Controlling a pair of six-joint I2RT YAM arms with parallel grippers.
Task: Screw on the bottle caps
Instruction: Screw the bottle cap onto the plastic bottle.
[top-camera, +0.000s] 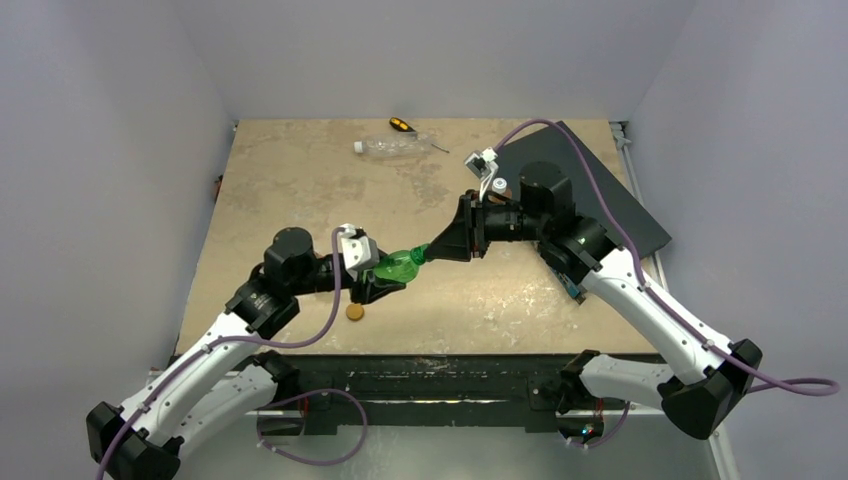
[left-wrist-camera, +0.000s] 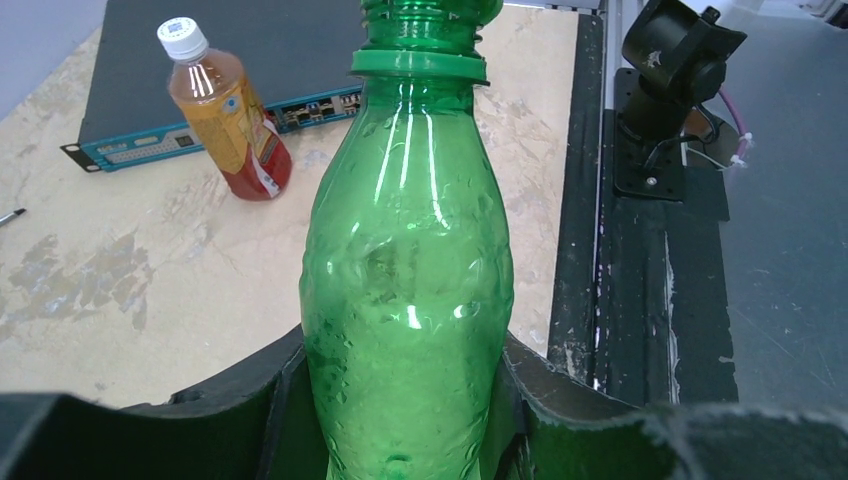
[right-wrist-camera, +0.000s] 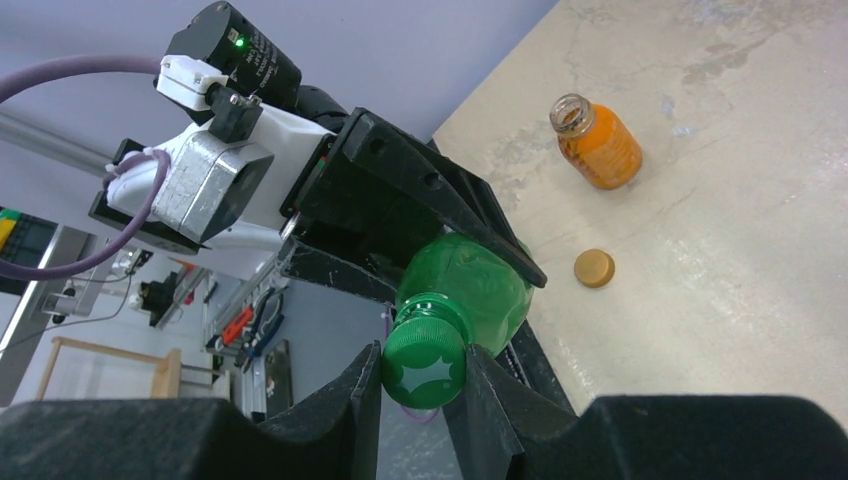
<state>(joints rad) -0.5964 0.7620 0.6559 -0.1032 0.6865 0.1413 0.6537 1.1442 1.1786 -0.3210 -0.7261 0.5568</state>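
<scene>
My left gripper (left-wrist-camera: 405, 425) is shut on the lower body of a green bottle (left-wrist-camera: 405, 270), held tilted above the table with its neck toward the right arm. In the top view the green bottle (top-camera: 398, 266) spans between both grippers. My right gripper (right-wrist-camera: 425, 385) is shut on the dark green cap (right-wrist-camera: 428, 365), which sits on the bottle's neck. An uncapped orange bottle (right-wrist-camera: 597, 145) stands on the table with a loose orange cap (right-wrist-camera: 594, 268) near it. That orange cap (top-camera: 355, 312) lies just below the left gripper (top-camera: 375, 280).
An amber bottle with a white cap (left-wrist-camera: 225, 110) stands before a dark grey box (left-wrist-camera: 250, 60). At the far edge lie a clear bottle (top-camera: 390, 147) and a black-and-yellow screwdriver (top-camera: 402, 125). The grey box (top-camera: 600, 190) fills the right rear corner.
</scene>
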